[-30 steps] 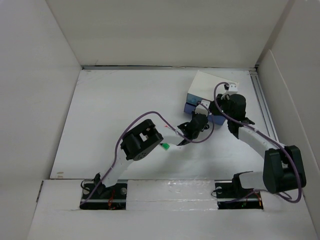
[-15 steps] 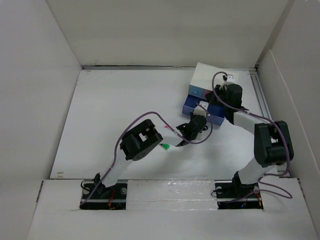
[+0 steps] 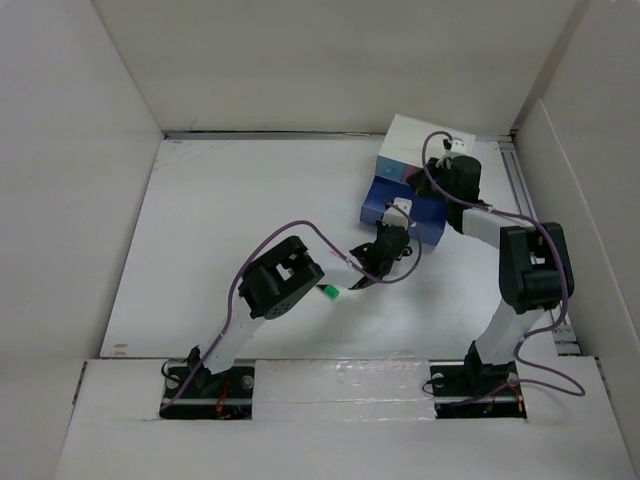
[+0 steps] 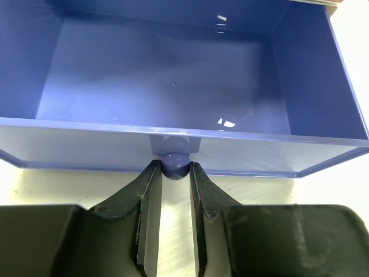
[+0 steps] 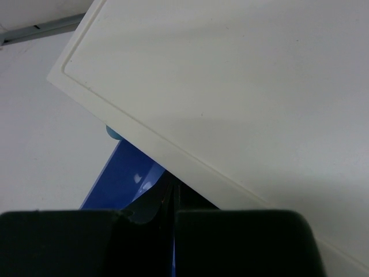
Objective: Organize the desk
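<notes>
Matte white desk (image 3: 230, 200) bears glossy blue drawer (image 4: 173, 86), round knob (image 4: 174, 164) in left pincer (image 4: 173, 171).

Left arm (image 3: 280, 287): base at bottom left of the overhead frame, elbow folded mid-left, forearm running right towards centre. Left gripper (image 4: 173, 167) aims up-frame, fingers pinched either side of a small round knob (image 4: 174, 162). Right arm (image 3: 530, 275): base at bottom right, lower link steep, elbow at right, forearm reaching up-left. Right gripper (image 5: 173, 203) sits upper right in the overhead frame, fingers pressed together, no gap showing.
</notes>
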Controlling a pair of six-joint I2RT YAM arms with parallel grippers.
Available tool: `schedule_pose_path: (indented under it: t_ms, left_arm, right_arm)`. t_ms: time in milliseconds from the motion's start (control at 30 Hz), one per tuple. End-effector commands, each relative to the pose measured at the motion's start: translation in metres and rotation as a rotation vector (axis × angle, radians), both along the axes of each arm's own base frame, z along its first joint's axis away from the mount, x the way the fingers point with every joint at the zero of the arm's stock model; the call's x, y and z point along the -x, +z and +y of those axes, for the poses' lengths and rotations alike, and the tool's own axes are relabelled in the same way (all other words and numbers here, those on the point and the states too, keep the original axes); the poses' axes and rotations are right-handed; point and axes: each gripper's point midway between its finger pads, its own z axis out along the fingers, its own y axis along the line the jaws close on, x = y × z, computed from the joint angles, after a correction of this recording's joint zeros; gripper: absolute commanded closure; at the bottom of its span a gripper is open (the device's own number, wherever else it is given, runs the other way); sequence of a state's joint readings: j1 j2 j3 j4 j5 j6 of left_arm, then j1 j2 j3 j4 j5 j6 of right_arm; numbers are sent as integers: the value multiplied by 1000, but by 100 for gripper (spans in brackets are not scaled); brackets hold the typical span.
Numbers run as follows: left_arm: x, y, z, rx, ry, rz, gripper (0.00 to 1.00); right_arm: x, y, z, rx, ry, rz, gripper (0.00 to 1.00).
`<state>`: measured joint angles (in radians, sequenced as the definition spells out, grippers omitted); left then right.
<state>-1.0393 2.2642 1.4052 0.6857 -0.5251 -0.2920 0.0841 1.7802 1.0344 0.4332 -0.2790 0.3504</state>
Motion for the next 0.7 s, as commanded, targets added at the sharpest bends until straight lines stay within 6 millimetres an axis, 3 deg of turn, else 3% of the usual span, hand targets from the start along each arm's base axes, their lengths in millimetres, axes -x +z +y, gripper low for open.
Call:
schedule_pose_path:
  t_ms: [0,267,333,400,467,667]
  left_arm:
    - [-2,47,-7,70,15,-60,100]
    - [-2,43,-9,70,17,-44,100]
    - [-1,42,-5,66,28,-38,88]
    - [-1,46,-2,77,36,-44,70]
    - [1,51,4,76,48,-48,51]
    - [9,77,30,80,111,-72,29]
  right_arm:
    - [-23,34,-18,0,-66,-119,100]
    - [-21,36,-20,-7,-60,-118,97]
    - [-17,33,-16,4,-50,-109,83]
    - [-16,34,-11,9,-39,-108,68]
    - [-13,35,-6,10,-29,-105,61]
    - [2,46,8,14,1,-104,44]
